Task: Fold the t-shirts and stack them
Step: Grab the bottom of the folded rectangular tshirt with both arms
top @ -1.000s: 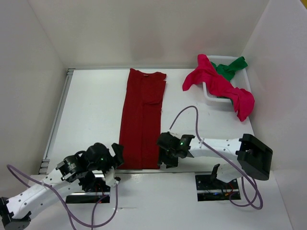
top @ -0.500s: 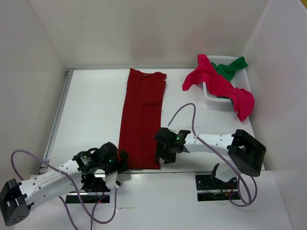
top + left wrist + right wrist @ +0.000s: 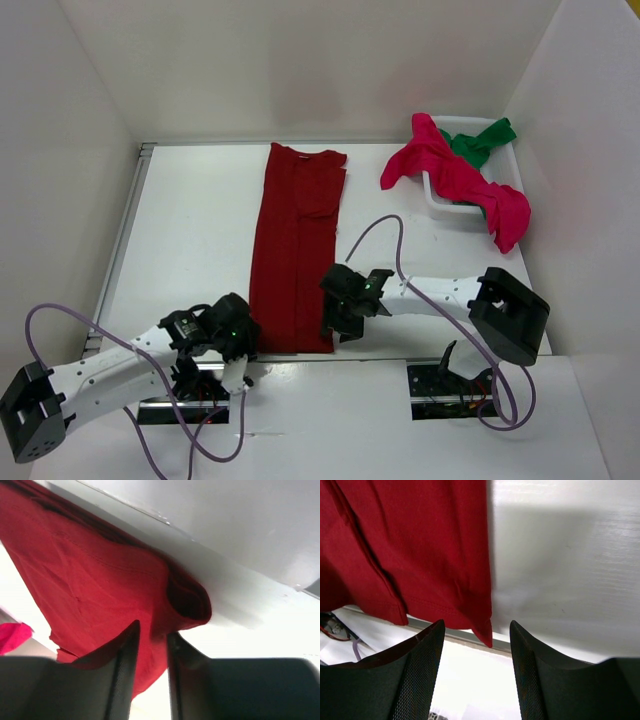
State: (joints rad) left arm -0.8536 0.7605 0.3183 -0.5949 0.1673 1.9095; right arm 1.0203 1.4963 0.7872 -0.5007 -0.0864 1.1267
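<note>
Counter: open lanes either side of dark red shirt. Obstacles: basket far right, draped crimson shirt; enclosing walls on three sides.

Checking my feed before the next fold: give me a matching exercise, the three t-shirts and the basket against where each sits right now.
1. dark red t-shirt
2. crimson t-shirt
3. green t-shirt
4. basket

A. far right corner of the table
B. bunched at the basket's far end
C. long folded strip, mid-table
D. draped over the basket's rim

Pairs: 1-C, 2-D, 3-B, 4-A.
</note>
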